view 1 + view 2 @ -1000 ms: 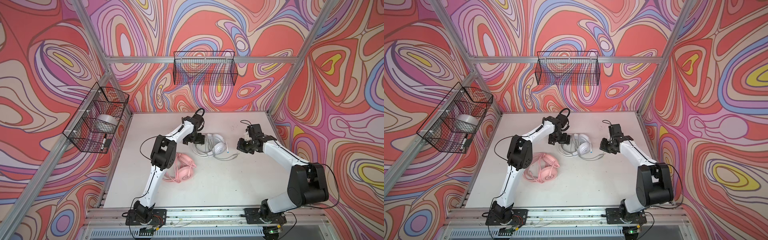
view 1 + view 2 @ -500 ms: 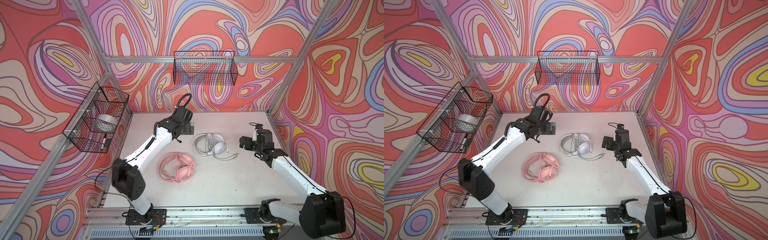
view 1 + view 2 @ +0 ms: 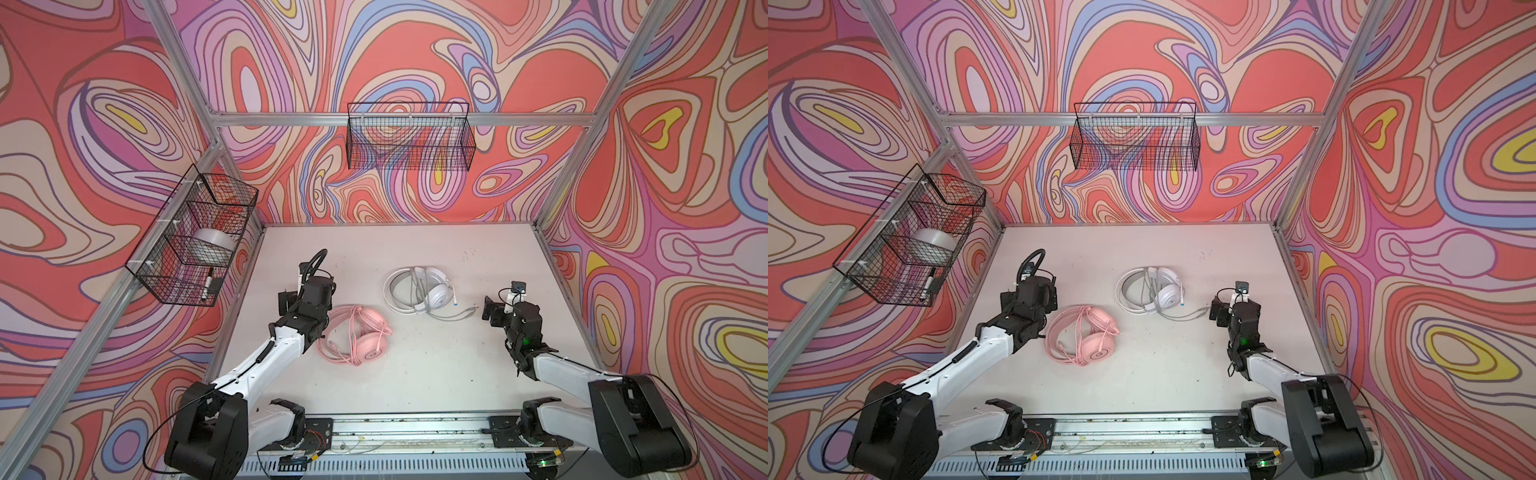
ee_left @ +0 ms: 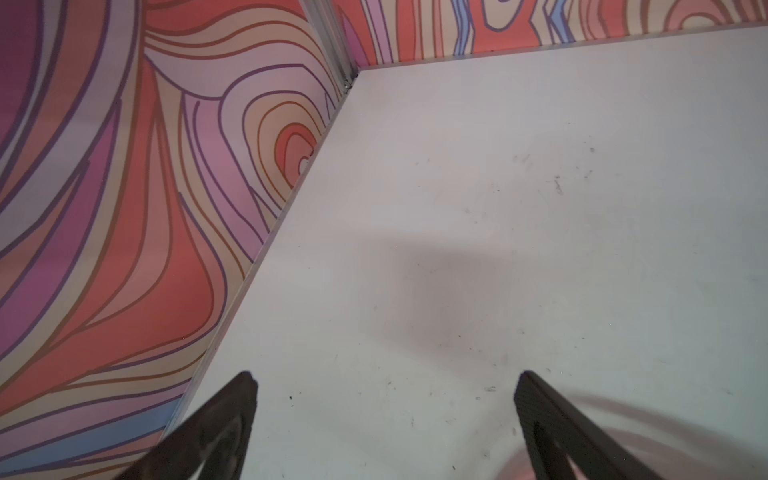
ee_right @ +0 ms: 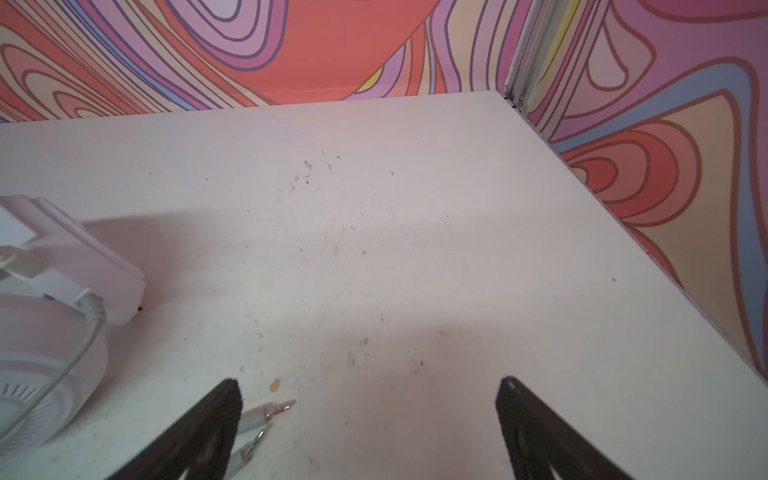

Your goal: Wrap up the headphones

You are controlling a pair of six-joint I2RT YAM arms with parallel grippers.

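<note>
Pink headset [image 3: 372,349], white headset [image 3: 438,296]: central, well apart from walls [image 3: 291,187].

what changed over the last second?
The left hand and right hand drew back from the white headset toward their own sides. The right hand opened; the grey cord's plug lies on the table beside it. The left stayed open, empty. The pink headset and the white one kept their places.

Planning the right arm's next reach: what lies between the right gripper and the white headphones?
Only the plugs of the white headphones' own grey cord, on the table beside one of the right gripper's fingers; clearest in the right wrist view.
</note>
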